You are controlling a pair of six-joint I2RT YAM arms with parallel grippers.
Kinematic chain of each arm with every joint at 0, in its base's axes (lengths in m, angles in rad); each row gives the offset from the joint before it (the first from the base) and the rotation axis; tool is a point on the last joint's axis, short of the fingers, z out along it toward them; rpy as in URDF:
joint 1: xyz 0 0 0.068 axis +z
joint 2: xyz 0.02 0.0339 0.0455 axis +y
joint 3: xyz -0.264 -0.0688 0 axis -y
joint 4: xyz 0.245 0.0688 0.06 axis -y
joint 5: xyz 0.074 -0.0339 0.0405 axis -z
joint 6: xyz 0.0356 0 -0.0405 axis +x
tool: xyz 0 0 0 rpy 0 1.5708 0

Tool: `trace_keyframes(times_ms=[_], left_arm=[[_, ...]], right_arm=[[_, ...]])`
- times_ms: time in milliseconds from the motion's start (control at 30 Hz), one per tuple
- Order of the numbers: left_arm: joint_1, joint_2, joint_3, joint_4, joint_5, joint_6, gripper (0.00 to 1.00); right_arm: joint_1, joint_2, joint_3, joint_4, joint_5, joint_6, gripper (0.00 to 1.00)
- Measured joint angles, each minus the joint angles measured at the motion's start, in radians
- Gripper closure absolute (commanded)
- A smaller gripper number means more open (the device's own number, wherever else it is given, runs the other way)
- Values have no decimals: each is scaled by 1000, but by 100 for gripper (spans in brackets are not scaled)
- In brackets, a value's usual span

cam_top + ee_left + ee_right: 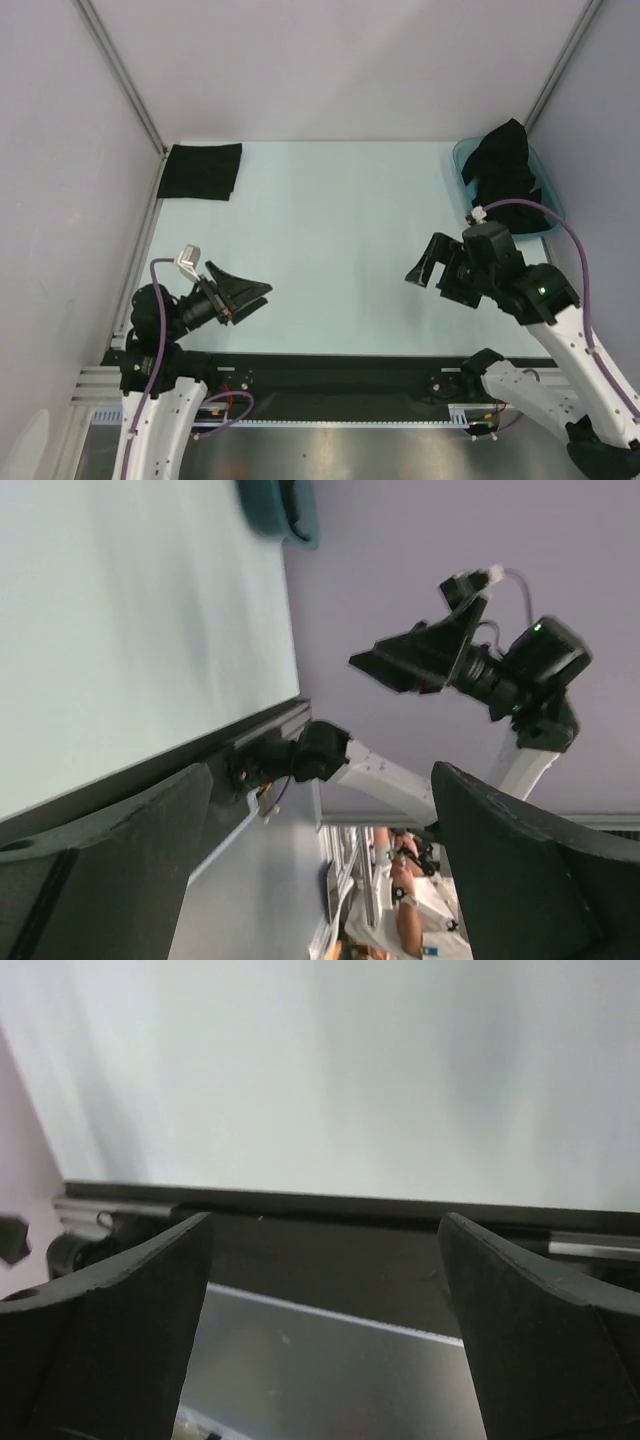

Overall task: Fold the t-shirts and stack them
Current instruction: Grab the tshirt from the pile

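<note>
My left jaws and right jaws gape wide, empty; folded shirt (200, 171) lies on desk (340, 210), shirts (505, 160) heaped in tray (459, 155).

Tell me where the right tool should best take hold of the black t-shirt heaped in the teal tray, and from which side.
Grip the raised crumpled peak of the t-shirt, coming from above with the open right tool. The heap stands higher than the tray rim, whose walls likely block a sideways approach.

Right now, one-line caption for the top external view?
Left tool and right tool open and empty over the table; folded t-shirt far left, crumpled t-shirts in teal tray far right.
</note>
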Motion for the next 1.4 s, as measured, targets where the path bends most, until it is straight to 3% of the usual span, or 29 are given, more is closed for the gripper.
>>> trace_keyframes(times_ms=[100, 267, 400, 500, 633, 733, 967, 1233, 1400], left_arm=[[0, 88, 63, -71, -10, 57, 7], [0, 304, 327, -262, -91, 267, 8], [-35, 337, 388, -298, -165, 342, 3], [-148, 368, 388, -306, -232, 350, 2], [-387, 506, 412, -301, -377, 357, 4], [-467, 605, 445, -284, -435, 390, 7], [-474, 709, 514, -270, -504, 515, 11], [-439, 836, 537, -250, -486, 614, 18], [-329, 895, 537, -235, -432, 656, 21]], right_arm=[[-113, 89, 27, -6, -32, -51, 0], [-383, 295, 125, 21, -124, -153, 0], [-508, 449, 237, 76, -127, -212, 3], [-582, 550, 321, 128, -112, -239, 5], [-657, 663, 391, 206, -58, -277, 7], [-694, 758, 454, 246, 10, -318, 8], [-769, 1023, 601, 362, 130, -409, 24], [-825, 1268, 674, 389, 200, -452, 27], [-832, 1345, 727, 387, 199, -467, 49]])
